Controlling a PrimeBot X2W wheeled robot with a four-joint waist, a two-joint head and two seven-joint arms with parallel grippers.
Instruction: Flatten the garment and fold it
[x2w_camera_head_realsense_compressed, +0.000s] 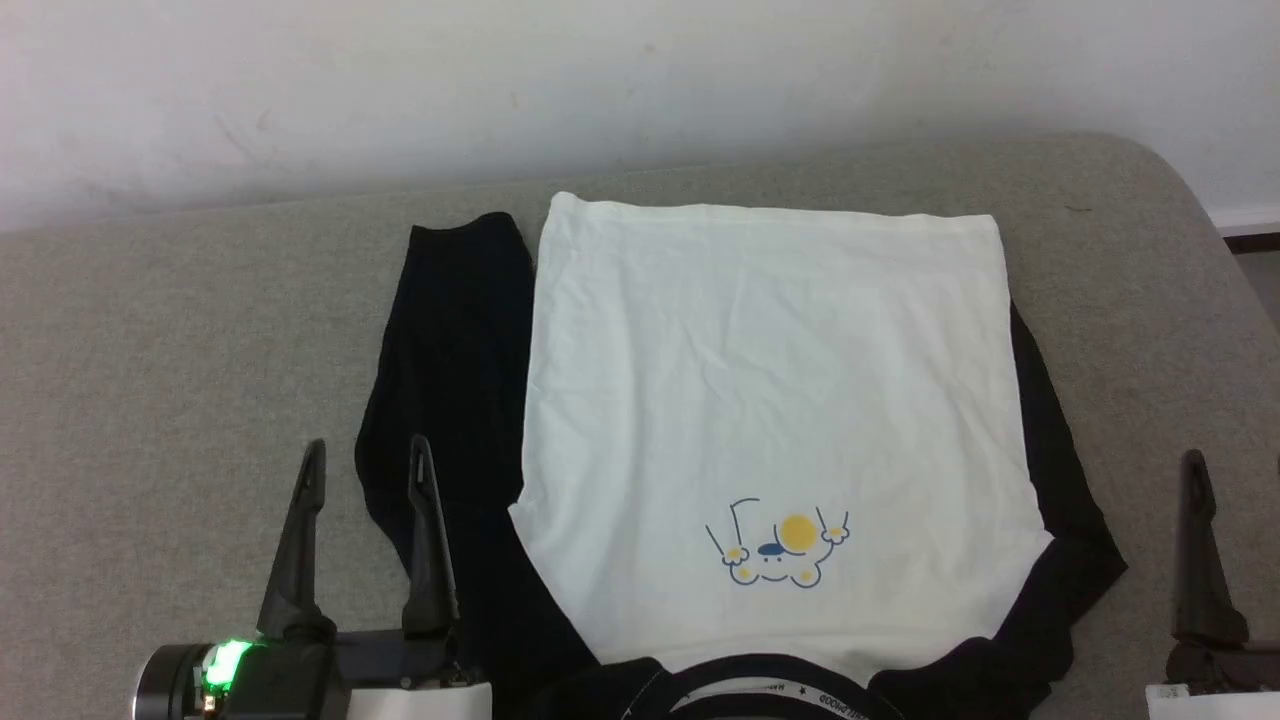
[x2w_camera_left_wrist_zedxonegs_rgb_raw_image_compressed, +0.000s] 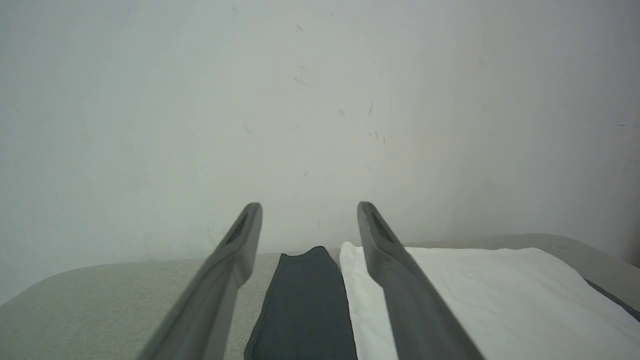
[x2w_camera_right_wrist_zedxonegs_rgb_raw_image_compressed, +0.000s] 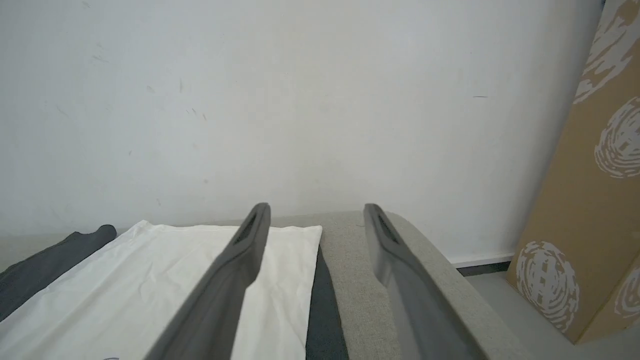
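At either side of the garment, left gripper and right gripper hang spread, seemingly touching nothing.

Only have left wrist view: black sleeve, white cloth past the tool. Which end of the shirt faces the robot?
Observer: The collar end. The head view shows the garment with its black collar at the near edge and its hem at the far side.
Operator: Is the other sleeve spread out like this one?
Observer: No. The right sleeve shows as a narrow black strip along the white body's edge. It is not laid out wide like the left sleeve.
Operator: And the right tool?
Observer: The right tool is open and empty at the garment's right edge.
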